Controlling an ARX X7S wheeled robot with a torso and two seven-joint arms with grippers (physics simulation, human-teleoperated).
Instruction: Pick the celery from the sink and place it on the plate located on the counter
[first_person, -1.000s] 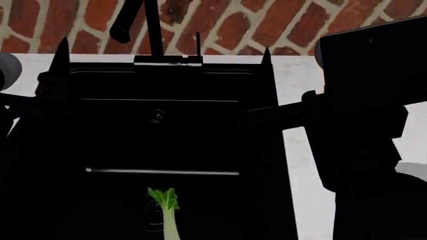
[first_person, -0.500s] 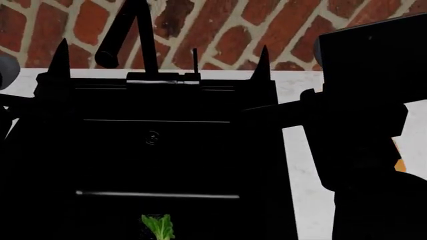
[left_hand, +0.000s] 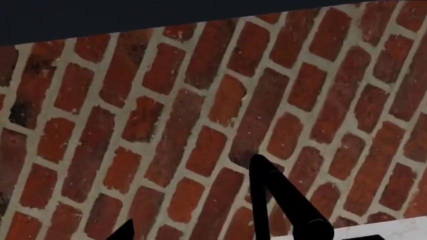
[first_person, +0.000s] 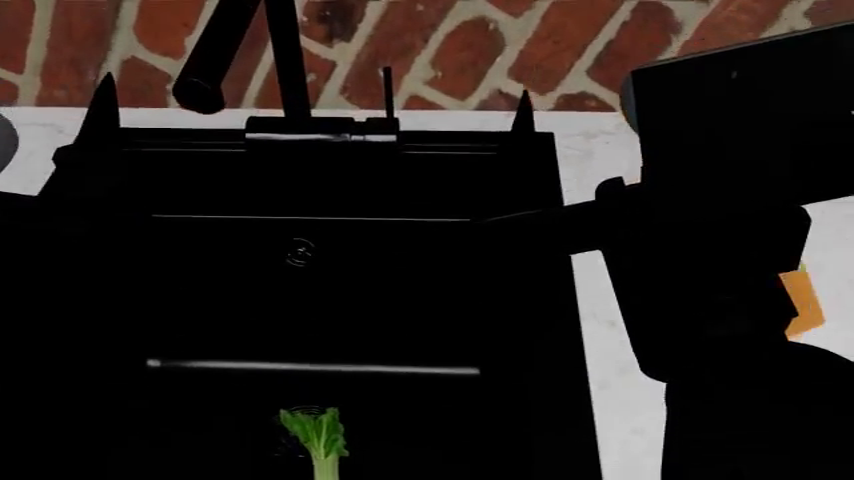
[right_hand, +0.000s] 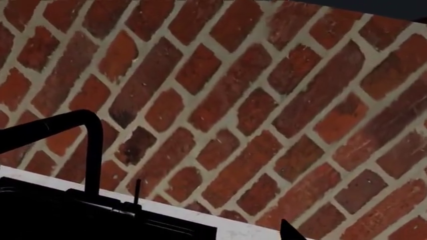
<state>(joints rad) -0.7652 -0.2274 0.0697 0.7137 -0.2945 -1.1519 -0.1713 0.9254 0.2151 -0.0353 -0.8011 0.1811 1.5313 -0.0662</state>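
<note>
Flat, even simulator light with crushed blacks.

In the head view the sink (first_person: 334, 250), the faucet (first_person: 220, 55) and both arms render as one near-solid black mass with almost no shading; only thin pale highlight lines mark edges inside the basin. The celery (first_person: 315, 440) and the white table (first_person: 601, 330) are bright and crisp. In both wrist views the brick wall (left_hand: 200, 125) is evenly lit and sharp, with no glare, blur or cast shadows visible.
</note>
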